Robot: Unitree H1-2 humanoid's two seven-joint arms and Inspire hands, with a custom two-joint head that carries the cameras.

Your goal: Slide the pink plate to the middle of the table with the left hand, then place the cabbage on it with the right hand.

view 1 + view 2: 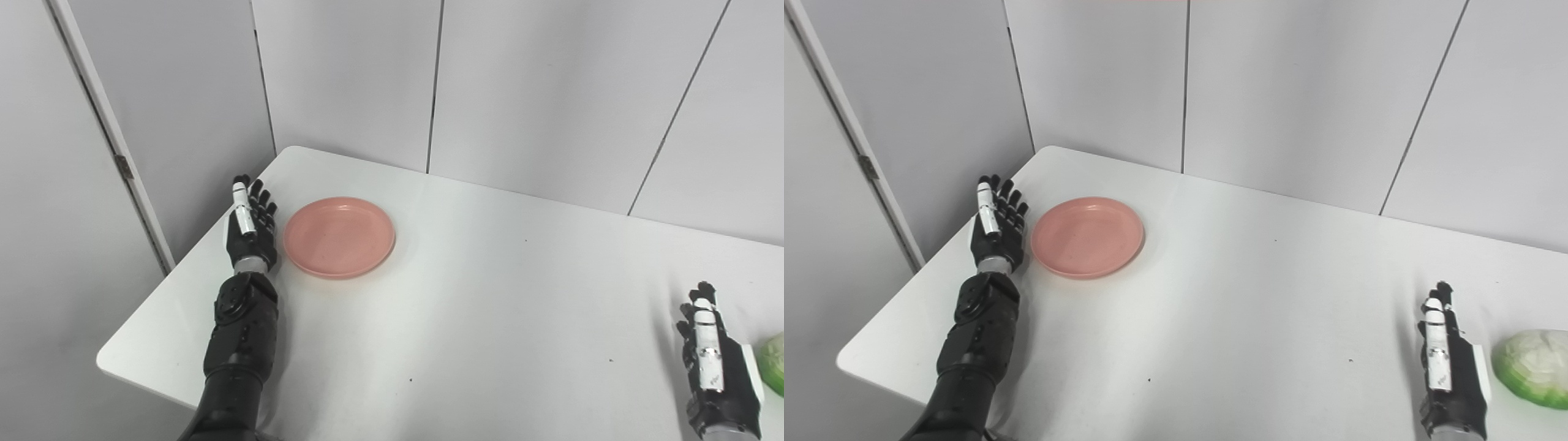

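Right robot hand (1448, 367) spread beside cabbage (1532, 366); left robot hand (251, 223) spread beside pink plate (339, 236).

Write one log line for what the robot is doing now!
left hand: open, beside pink plate | right hand: open, beside cabbage | plate: far-left, empty

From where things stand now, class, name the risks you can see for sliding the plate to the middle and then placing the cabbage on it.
1. The pink plate sits near the table's far left corner; a badly aimed push from the left hand beside it could send it toward the far edge.
2. The cabbage is round and lies near the table's right side, beyond the open right hand; a nudge might roll it off.
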